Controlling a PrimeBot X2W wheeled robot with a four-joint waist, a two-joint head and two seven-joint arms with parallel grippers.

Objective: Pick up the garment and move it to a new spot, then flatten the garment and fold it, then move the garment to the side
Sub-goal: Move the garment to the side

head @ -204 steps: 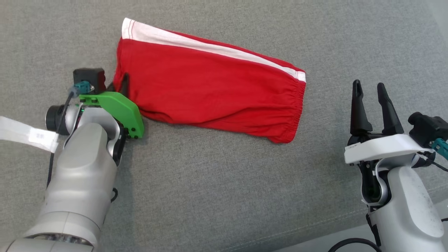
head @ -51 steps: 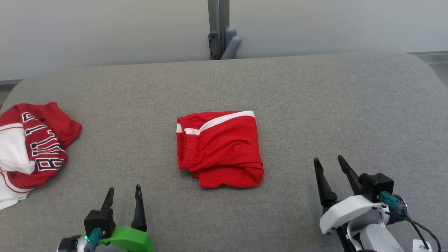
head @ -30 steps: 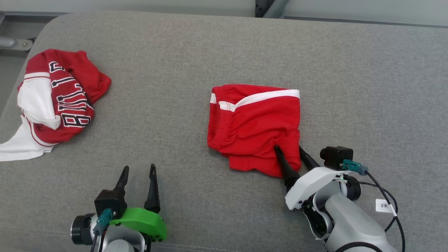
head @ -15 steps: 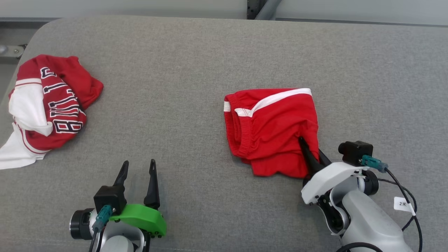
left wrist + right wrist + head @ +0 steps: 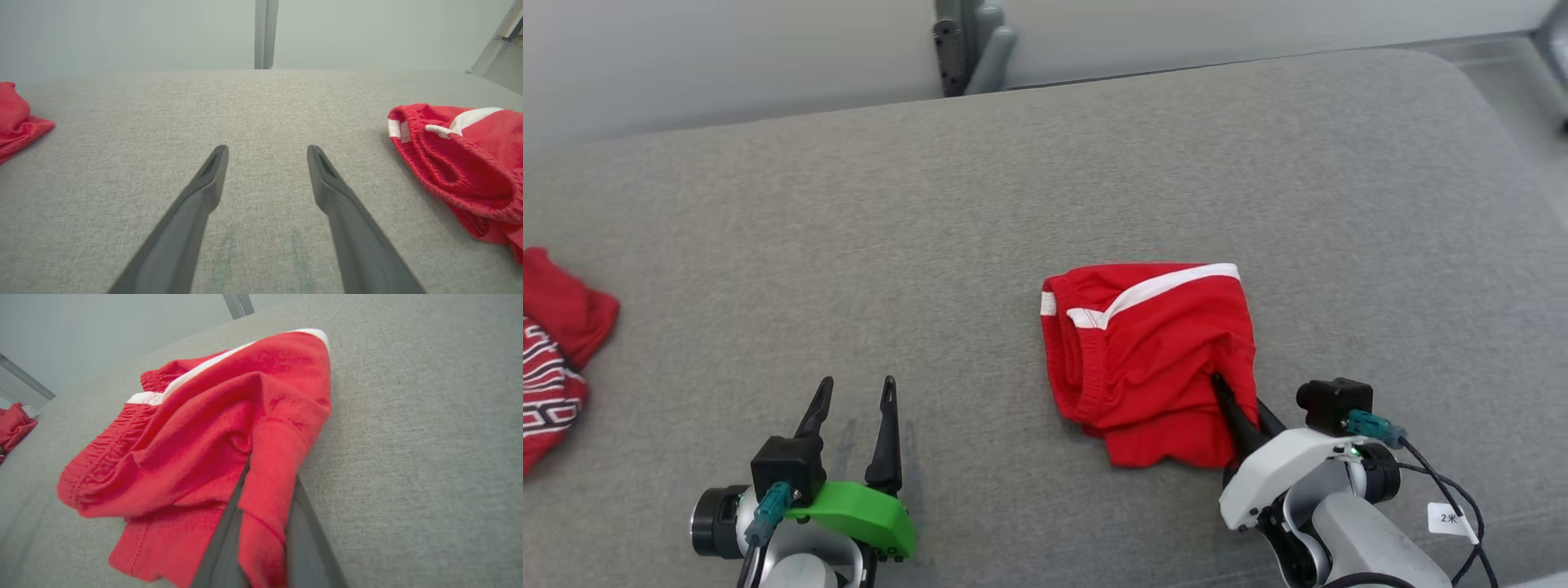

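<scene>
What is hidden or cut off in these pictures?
- Right gripper: its tips are buried under a fold of the red shorts, in the head and right wrist views.
- Second red garment: cut off by the left edge of the head view, so its lettering cannot be read.
- Red shorts: the right part is cut off by the right edge of the left wrist view.

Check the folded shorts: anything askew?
Yes. The red shorts are folded unevenly: the lower layer sticks out past the top one at the near edge, and the right hand, shut on the near right corner, puckers the cloth. A second red garment lies crumpled far left.
</scene>
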